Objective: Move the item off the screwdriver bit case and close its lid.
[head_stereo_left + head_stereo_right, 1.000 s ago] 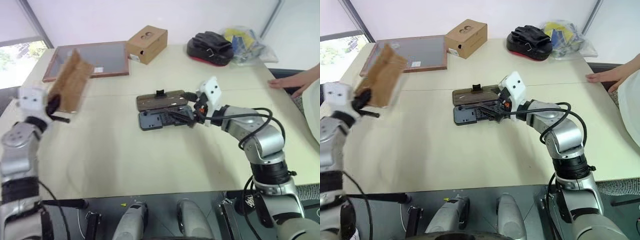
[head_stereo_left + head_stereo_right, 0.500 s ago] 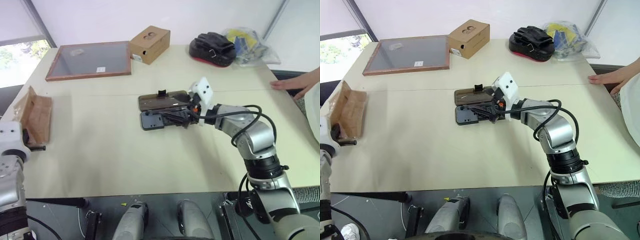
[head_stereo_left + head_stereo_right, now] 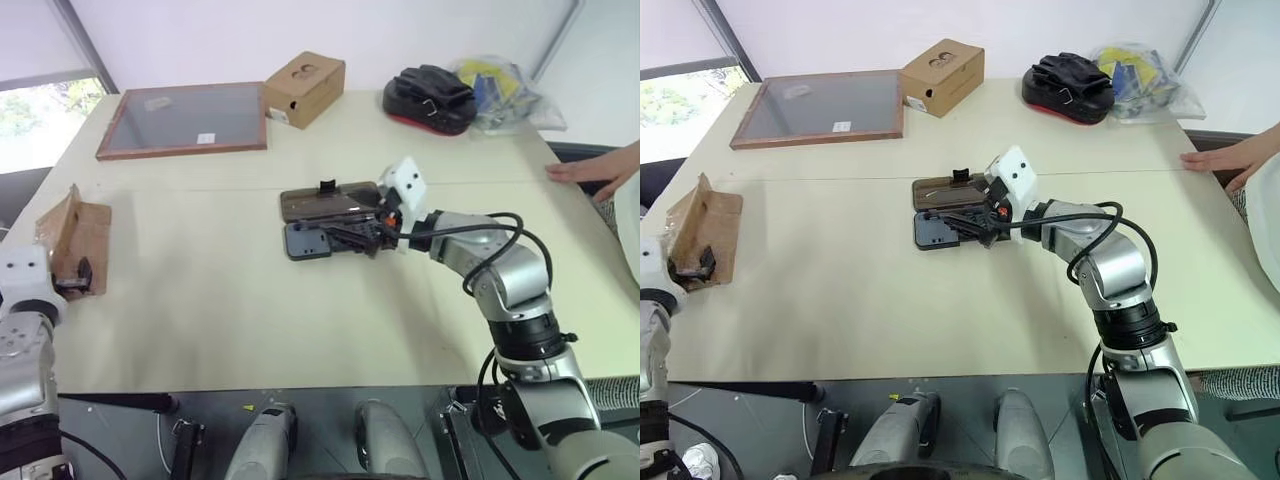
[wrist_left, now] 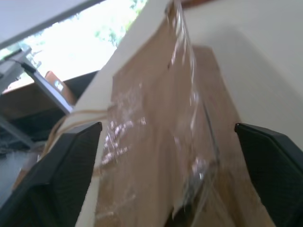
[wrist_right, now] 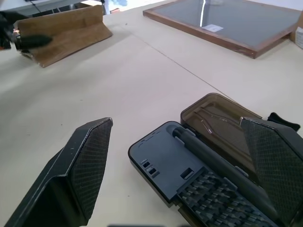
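Bag (image 3: 702,228) lowered onto table (image 3: 860,300), 1 case (image 3: 950,228) open

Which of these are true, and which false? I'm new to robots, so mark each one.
1. The brown paper bag lies on the table near its left edge. True.
2. The screwdriver bit case is closed. False: its lid lies folded back flat on the table.
3. The right gripper is open over the case. True.
4. The cardboard box sits on top of the case. False: it stands at the table's far side, beside the framed panel.
5. The left gripper is open, at the bag. True.
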